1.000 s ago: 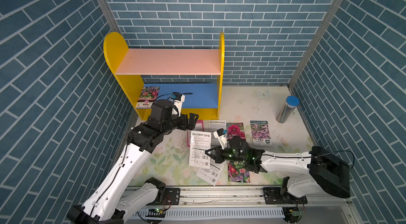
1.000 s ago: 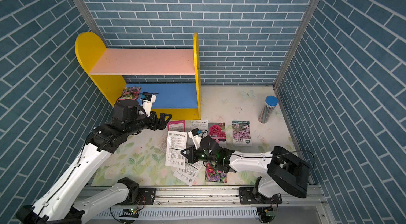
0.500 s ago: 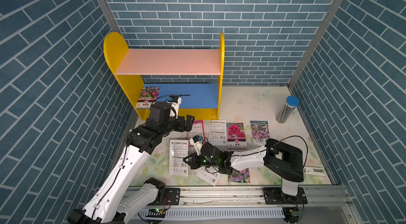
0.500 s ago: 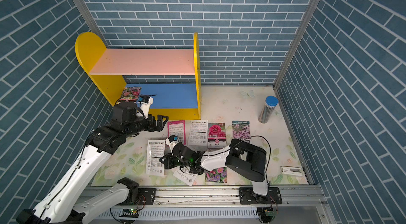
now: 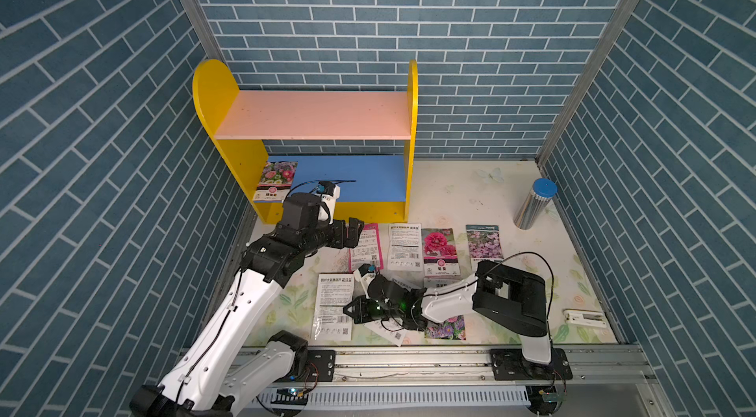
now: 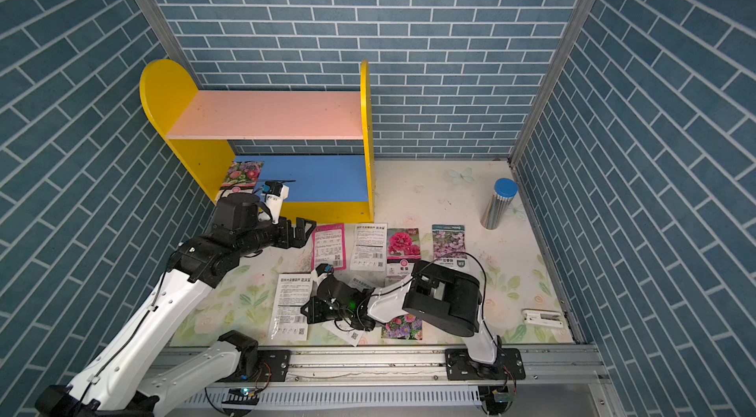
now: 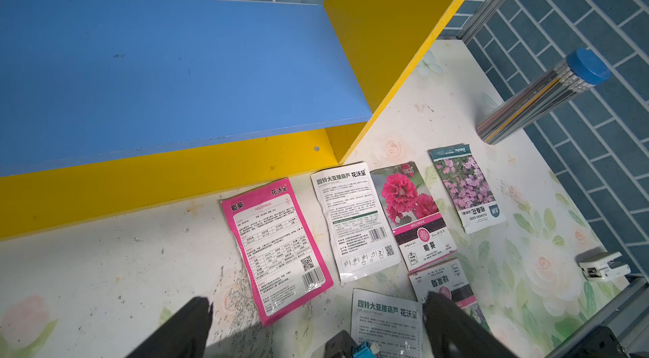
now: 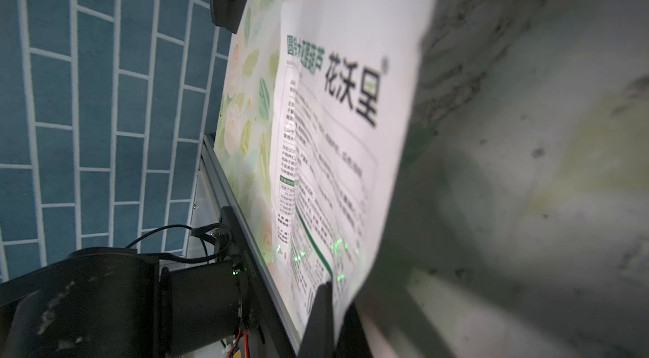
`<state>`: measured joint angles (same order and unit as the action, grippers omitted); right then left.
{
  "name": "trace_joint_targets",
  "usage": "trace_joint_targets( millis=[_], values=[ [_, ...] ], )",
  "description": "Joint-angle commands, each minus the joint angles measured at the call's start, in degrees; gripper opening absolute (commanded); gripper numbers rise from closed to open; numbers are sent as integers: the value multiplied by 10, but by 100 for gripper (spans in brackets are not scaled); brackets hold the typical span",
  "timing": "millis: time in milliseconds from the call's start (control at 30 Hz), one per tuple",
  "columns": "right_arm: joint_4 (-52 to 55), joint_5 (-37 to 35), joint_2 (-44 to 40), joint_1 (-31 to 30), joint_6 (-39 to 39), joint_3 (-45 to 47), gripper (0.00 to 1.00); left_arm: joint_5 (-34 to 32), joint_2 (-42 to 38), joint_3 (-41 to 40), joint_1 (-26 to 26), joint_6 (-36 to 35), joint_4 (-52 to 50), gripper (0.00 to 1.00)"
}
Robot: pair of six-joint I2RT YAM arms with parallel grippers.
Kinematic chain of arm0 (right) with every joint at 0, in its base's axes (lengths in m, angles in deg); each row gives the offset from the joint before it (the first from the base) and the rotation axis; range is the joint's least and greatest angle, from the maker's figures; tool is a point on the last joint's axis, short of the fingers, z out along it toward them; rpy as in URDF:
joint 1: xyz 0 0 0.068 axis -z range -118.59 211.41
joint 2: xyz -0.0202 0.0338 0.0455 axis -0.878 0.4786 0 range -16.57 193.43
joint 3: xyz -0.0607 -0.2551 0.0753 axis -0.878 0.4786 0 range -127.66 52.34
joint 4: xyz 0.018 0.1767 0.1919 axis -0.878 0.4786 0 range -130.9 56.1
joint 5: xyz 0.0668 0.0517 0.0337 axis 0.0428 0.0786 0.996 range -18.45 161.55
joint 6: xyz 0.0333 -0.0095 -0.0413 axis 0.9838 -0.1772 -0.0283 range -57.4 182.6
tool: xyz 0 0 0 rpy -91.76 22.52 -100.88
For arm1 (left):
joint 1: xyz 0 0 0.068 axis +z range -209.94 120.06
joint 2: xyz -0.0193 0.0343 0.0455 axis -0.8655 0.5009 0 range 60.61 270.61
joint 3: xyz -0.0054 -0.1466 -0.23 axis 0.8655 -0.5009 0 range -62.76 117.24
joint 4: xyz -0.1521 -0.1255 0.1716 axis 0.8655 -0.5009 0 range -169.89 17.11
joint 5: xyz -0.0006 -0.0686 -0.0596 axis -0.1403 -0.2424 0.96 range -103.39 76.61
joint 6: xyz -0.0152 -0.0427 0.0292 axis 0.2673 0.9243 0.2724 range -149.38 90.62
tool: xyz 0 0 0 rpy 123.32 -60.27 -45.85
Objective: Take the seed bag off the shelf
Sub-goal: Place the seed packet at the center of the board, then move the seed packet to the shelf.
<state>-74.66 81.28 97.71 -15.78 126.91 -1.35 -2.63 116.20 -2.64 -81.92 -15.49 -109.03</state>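
The shelf (image 5: 311,120) (image 6: 266,114) stands at the back left. A flowered seed bag (image 5: 276,178) (image 6: 242,173) lies at the left end of its blue lower board (image 7: 168,71). My left gripper (image 5: 355,232) (image 6: 300,232) (image 7: 318,326) hovers open and empty above the table just in front of the shelf, to the right of the bag and apart from it. Low over the front of the table, my right gripper (image 5: 348,310) (image 6: 306,308) (image 8: 325,317) is shut on the edge of a white printed seed packet (image 5: 335,306) (image 8: 344,135).
Several seed packets lie in a row in front of the shelf: pink (image 5: 365,247), white (image 5: 404,247), red-flowered (image 5: 438,251), purple-flowered (image 5: 484,242). Others lie under the right arm (image 5: 446,329). A blue-capped metal cylinder (image 5: 534,204) and a small white object (image 5: 583,317) sit at the right.
My right gripper has swung left across the front of the table, carrying the white packet with it. The left gripper has barely shifted and stays open.
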Motion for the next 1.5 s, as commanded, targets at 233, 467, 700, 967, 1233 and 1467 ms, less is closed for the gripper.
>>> trace_joint_targets(
  millis=[233,467,700,967,1233,1467],
  values=[
    [68,-18,2,-4,7,-1,32,5,-6,-14,5,-3,9,100],
    [115,-65,-74,13,-16,48,39,-8,-10,-12,4,-1,3,100],
    [51,37,-164,16,-161,71,56,-25,-5,-15,8,22,29,100],
    [93,50,-289,22,-246,104,91,-70,25,-38,39,97,94,100],
    [227,-51,-456,46,-327,137,100,-42,64,-59,150,153,177,100],
    [264,-79,-519,93,-359,154,100,-173,98,-28,195,134,206,100]
  ],
)
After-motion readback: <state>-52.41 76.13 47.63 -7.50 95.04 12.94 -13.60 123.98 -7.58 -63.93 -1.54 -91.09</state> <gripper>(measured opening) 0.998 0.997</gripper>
